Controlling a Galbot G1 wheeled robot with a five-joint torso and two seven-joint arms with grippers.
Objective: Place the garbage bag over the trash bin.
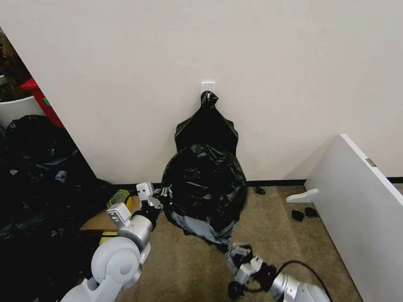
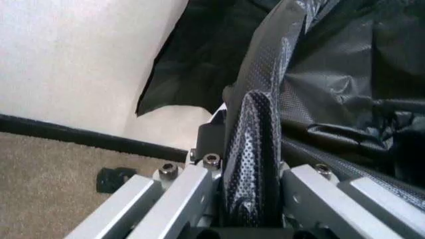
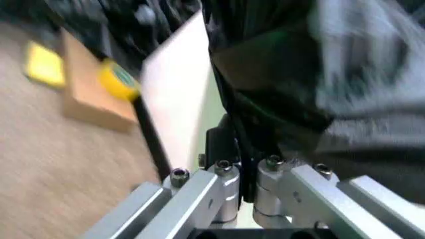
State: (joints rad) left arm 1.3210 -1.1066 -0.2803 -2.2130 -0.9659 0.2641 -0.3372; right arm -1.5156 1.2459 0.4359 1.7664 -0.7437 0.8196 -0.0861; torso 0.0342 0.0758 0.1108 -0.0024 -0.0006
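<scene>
Just below the centre of the head view the garbage bag [image 1: 204, 189] is spread into a wide dark mouth over the trash bin [image 1: 189, 221], of which little more than a pale sliver peeks out at the lower left of the black plastic; the bin's rim itself is hidden under the film. The left gripper [image 1: 154, 204] sits at the bag's left edge, and in the left wrist view its jaws are closed on a stretched, dimpled fold of the plastic [image 2: 256, 149] running between the metal fingers, seemingly to keep that side of the mouth taut and pulled outward. The right gripper [image 1: 238, 253] is low in the frame, at the bag's lower right corner; the right wrist view shows dark film [image 3: 265, 99] pinched between its closed fingers, so the two arms appear to tension opposite sides of the opening so it can seat around the rim. Above, at upper centre, a flat black bag bundle [image 1: 208, 126] hangs from a white hook [image 1: 208, 86] on the wall, apart from the work. To the left lies a heap of black plastic [image 1: 38, 170], with a cardboard piece [image 1: 104, 221] and a roll of yellow tape [image 1: 118, 197] on the carpet [image 1: 189, 270] beside the left arm. A white board [image 1: 359, 201] leans at the right.
</scene>
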